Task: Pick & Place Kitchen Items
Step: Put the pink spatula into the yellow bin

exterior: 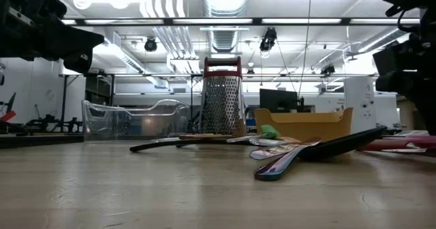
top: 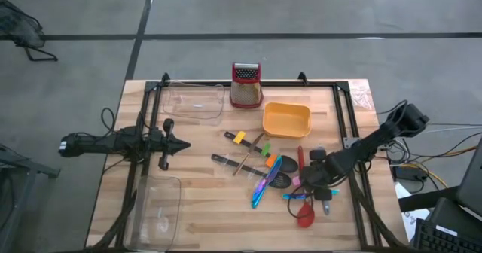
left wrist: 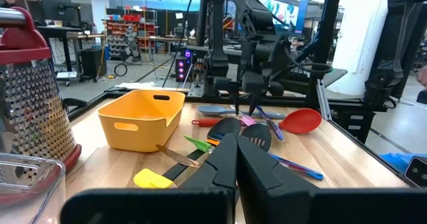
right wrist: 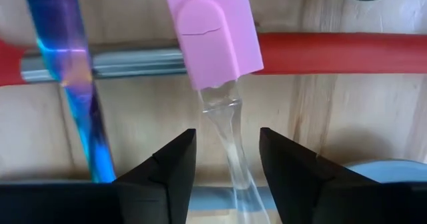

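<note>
The right gripper [right wrist: 227, 159] is low over the wooden table [top: 218, 208], its two dark fingers [right wrist: 172, 161] parted on either side of the clear plastic stem of a pink-headed utensil [right wrist: 212, 34], not yet touching it. That utensil lies across the long red spoon [top: 303, 200], beside an iridescent blue piece of cutlery [right wrist: 70, 77], among the utensils spread near the orange plastic tub [top: 286, 120]. The left gripper [top: 179, 143] waits closed and empty at the table's left side.

place: lab/workshop | evidence: ceiling ducts [exterior: 221, 11], equipment racks [left wrist: 130, 24], concrete floor [top: 301, 8]
</note>
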Robot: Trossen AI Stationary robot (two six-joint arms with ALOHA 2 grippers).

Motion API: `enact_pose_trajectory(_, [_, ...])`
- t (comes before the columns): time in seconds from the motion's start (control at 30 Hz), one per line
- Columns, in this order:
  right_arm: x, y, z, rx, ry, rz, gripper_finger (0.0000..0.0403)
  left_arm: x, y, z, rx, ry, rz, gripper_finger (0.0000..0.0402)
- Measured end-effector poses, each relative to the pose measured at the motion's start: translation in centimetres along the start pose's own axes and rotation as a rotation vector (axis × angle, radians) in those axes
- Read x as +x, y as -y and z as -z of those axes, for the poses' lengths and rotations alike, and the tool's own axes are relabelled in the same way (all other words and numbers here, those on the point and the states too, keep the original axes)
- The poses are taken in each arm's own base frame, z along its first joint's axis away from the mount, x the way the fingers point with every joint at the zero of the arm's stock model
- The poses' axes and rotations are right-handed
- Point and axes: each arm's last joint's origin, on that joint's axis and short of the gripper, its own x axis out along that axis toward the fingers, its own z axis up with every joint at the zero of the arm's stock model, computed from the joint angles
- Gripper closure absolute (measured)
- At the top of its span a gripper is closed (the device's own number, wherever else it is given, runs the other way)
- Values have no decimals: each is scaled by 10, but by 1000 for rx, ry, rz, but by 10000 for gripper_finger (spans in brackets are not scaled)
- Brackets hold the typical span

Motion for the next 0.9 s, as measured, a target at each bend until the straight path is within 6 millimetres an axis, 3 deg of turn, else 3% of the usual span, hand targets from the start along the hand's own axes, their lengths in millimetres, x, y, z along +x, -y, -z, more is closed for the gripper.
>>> enact_pose_trajectory(0.9, [6, 1, 0, -17, 3, 31, 369, 0, 0, 0, 0, 0, 0, 396])
